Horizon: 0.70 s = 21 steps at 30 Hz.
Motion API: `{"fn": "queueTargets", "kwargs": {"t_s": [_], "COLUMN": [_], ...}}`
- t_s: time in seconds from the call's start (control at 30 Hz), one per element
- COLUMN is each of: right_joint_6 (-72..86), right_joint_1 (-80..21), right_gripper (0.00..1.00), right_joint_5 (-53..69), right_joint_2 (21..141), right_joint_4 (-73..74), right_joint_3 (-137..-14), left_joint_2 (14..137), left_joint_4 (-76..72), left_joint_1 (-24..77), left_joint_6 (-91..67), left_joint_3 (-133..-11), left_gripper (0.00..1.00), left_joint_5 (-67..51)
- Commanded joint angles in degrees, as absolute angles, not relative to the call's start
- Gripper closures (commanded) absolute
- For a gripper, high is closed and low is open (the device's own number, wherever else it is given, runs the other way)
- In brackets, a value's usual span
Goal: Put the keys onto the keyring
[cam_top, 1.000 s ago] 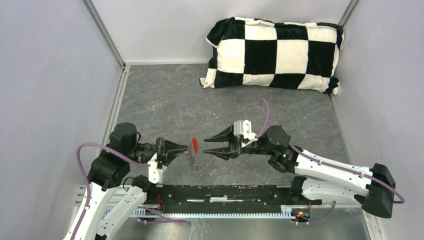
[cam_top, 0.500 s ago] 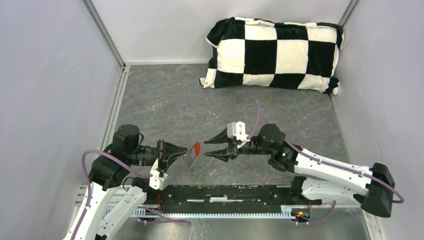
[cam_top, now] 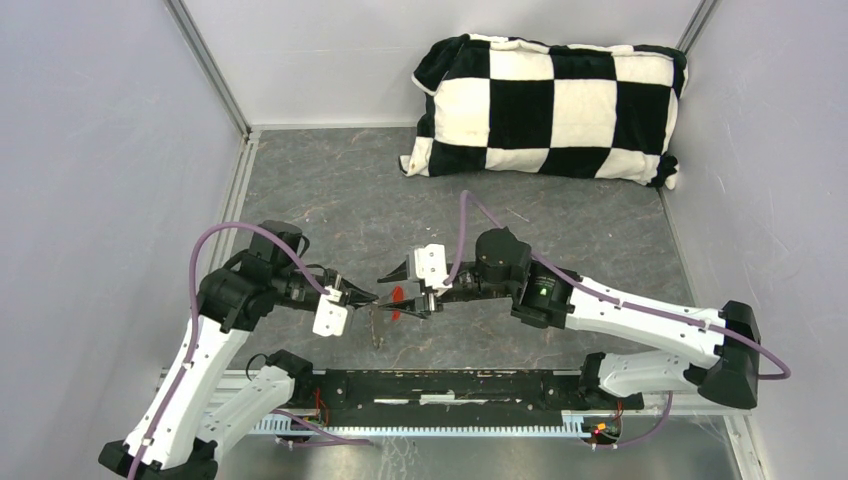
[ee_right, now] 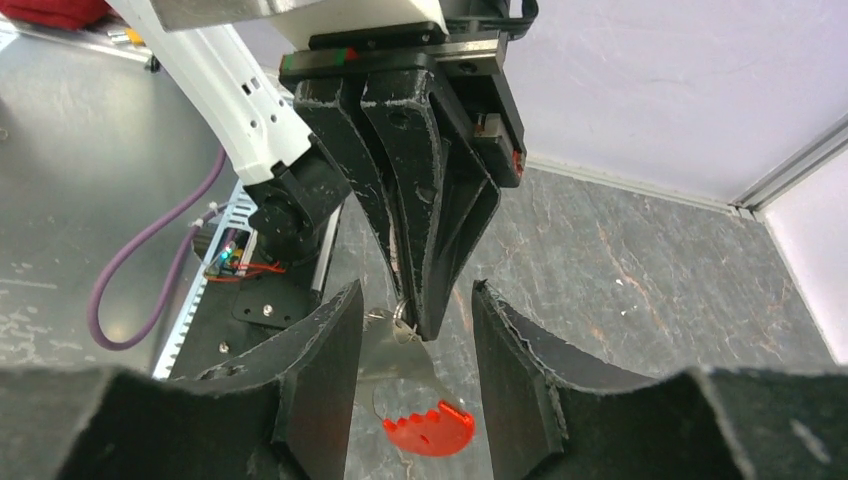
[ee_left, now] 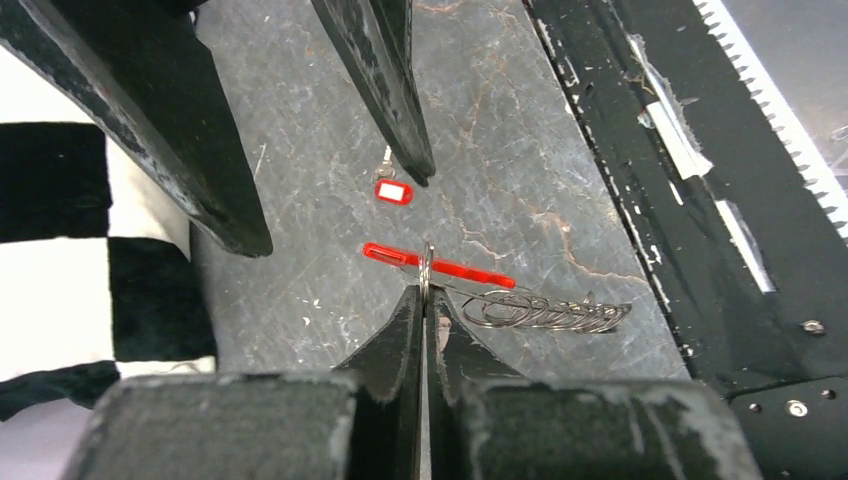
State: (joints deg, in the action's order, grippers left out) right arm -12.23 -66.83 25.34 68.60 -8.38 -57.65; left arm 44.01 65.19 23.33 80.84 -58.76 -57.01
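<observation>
Near the front edge of the dark grey, marble-patterned bench (cam_top: 330, 200), the two arms meet tip to tip above the surface. The left gripper (ee_left: 425, 296) is pinched fully closed on one thin silver metal ring (ee_left: 425, 262) of the keyring (cam_top: 379, 322), holding it clear of the bench. The flat, bright-red oval plastic fob (ee_left: 452, 268) hangs at that ring. In the left wrist view it shows edge-on, its long axis running crosswise to the left fingers, and the remaining chain of silver rings (ee_left: 550, 313) trails off to one side.

The right gripper (cam_top: 398, 294) stands about half open and holds nothing. Its two black fingers sit either side of the left gripper's tip, with the fob between and just below them in the right wrist view.

The small key with the red rectangular plastic head (ee_left: 393, 190) lies flat on the bench beneath, close by the tip of one right finger. Its short metal blade points away from the left gripper. The dark-headed key I cannot pick out in any view.

The coming move probably turns on this: the keyring, not the red-headed key, lies ahead of the right gripper. The right arm is the free one, so it would move on level to the left and close on the keyring at the left gripper's tip.
</observation>
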Motion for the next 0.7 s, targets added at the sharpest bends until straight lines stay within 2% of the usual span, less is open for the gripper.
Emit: {"fn": "queueTargets", "kwargs": {"t_s": [0.0,0.27,0.43,0.67], "right_joint_6": [-16.6,-17.0,-16.0,-14.9], "right_joint_1": [-67.5,-67.6,-67.6,-67.6], "right_gripper": [0.5,0.52,0.57,0.69], "right_joint_5": [24.8,24.7,24.2,23.6], "right_joint_2": [70.7,73.6,74.6,75.1], "right_joint_4": [-1.0,4.1,2.6,0.4], "right_joint_3": [-62.8,-65.9,-66.0,-65.5], "left_joint_2": [43.9,44.2,44.2,44.4], "left_joint_4": [67.1,67.1,66.7,65.9], "left_joint_1": [23.3,23.3,23.3,23.4], "left_joint_6": [77.5,77.4,76.8,75.5], "left_joint_3": [-61.7,-62.4,-62.6,-62.7], "left_gripper": [0.98,0.98,0.98,0.98], "left_joint_5": [-58.1,-58.0,-57.9,-58.0]}}
